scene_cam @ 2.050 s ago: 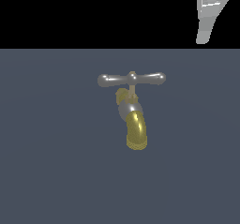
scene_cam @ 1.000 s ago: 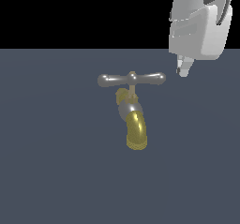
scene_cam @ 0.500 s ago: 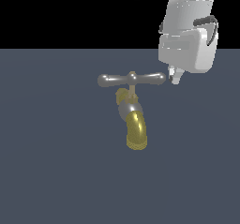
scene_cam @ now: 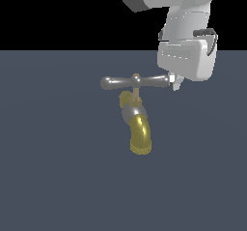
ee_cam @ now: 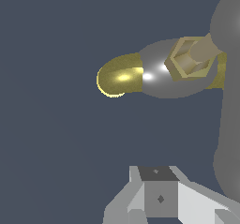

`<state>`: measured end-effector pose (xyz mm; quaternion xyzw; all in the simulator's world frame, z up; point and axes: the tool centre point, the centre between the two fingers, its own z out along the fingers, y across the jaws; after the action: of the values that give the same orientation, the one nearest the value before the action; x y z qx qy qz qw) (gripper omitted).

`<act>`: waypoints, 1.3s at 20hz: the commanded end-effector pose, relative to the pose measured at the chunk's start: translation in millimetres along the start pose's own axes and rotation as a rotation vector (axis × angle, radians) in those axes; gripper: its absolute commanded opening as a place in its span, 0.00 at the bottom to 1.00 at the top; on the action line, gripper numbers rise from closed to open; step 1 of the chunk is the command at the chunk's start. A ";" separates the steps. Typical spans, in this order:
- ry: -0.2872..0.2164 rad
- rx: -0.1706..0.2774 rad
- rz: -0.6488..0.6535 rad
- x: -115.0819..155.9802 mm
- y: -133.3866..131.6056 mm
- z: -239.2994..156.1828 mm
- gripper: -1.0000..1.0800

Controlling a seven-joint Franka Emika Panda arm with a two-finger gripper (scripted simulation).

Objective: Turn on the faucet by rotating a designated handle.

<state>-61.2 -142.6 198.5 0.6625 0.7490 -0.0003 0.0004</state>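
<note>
Grey and glossy, the handle [scene_cam: 135, 81] sits crosswise atop the faucet [scene_cam: 136, 121], which stands mid-table [scene_cam: 48, 167] with its brass spout [scene_cam: 141, 136] curving toward the camera. The pincer [scene_cam: 175, 83] is parked at the bar's end on the exterior view's right, seemingly touching it, probably so a sideways push will swing the bar. Whether its jaws are parted or closed I cannot tell. Half a second back it hung slightly higher and further off; the bar has not turned.

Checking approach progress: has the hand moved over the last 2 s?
Yes. The hand has come down and toward the exterior view's left, now at the end of the handle on the exterior view's right; the faucet has stayed put.
</note>
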 end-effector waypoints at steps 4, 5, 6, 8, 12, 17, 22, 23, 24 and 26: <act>0.001 0.000 -0.013 0.6 2.3 1.8 0.00; 0.001 0.000 -0.013 0.6 2.3 1.8 0.00; 0.001 0.000 -0.013 0.6 2.3 1.8 0.00; 0.001 0.000 -0.013 0.8 2.2 1.8 0.00; 0.001 0.000 -0.013 -0.5 13.0 1.8 0.00; 0.001 0.000 -0.013 -2.2 26.7 1.9 0.00; 0.001 0.000 -0.013 -3.9 40.6 1.9 0.00; 0.001 0.000 -0.013 -4.2 43.4 1.9 0.00; 0.001 0.000 -0.013 -4.6 46.1 1.9 0.00; 0.001 0.000 -0.013 -5.3 51.7 1.9 0.00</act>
<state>-18.0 -141.8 195.3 0.6585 0.7526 -0.0012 -0.0051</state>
